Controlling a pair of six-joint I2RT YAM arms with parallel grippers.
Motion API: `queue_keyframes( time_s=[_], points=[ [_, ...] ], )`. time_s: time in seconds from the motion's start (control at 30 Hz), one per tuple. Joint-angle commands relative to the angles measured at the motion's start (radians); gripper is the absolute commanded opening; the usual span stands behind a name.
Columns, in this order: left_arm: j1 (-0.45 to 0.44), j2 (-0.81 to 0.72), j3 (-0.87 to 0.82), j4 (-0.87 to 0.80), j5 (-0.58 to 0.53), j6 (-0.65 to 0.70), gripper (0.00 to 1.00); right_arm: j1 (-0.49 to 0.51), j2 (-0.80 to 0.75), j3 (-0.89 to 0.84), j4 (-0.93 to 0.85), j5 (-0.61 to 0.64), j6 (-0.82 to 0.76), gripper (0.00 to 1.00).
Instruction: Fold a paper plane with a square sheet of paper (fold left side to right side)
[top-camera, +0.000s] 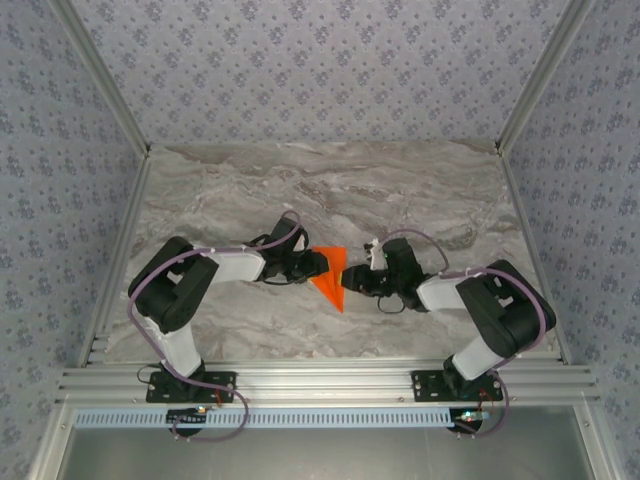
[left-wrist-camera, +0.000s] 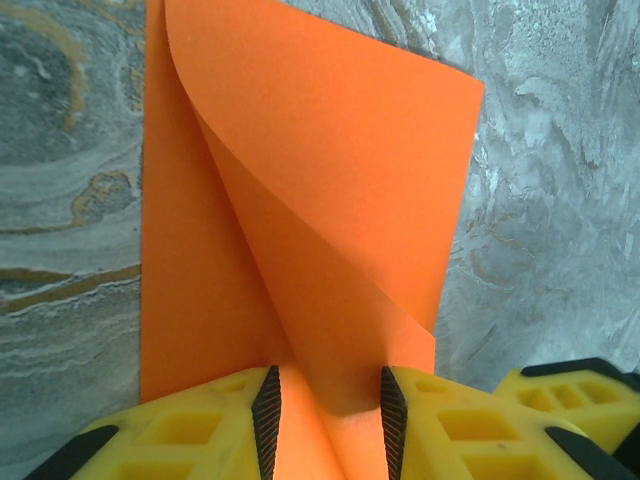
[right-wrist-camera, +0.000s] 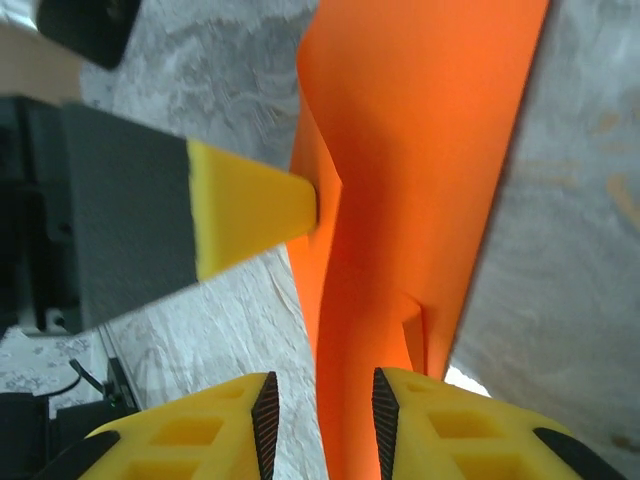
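The square sheet of paper (top-camera: 333, 277) is bright orange and shows from above as a creased pointed shape on the marble table (top-camera: 400, 190), between both arms. My left gripper (top-camera: 318, 264) reaches it from the left. In the left wrist view a curled flap of the paper (left-wrist-camera: 330, 150) runs down between the black pads of the left gripper (left-wrist-camera: 332, 410) and lies near the right one, clear of the left. My right gripper (top-camera: 356, 283) comes from the right. Its jaws (right-wrist-camera: 322, 420) stand apart short of the paper (right-wrist-camera: 420, 150), which lies beyond the fingertips. A yellow left finger (right-wrist-camera: 250, 205) presses the sheet's edge.
Patterned walls and aluminium rails close in the table on the left, right and back. Both arm bases are bolted at the near edge. Bare marble lies behind and to either side of the paper.
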Motion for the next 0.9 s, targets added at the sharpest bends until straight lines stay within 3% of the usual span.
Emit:
queue_keyframes(
  time_s=[0.0,0.5,0.87],
  points=[
    [-0.008,0.008,0.017,-0.018,-0.01,0.014,0.34,-0.014,0.035,0.056,-0.02,-0.045,-0.001,0.34],
    [-0.007,0.002,0.014,-0.016,-0.008,0.013,0.34,-0.002,0.193,0.159,-0.003,-0.064,0.014,0.3],
    [-0.008,0.0,0.012,-0.018,-0.007,0.014,0.34,-0.011,0.197,0.17,-0.084,-0.029,-0.039,0.07]
  ],
)
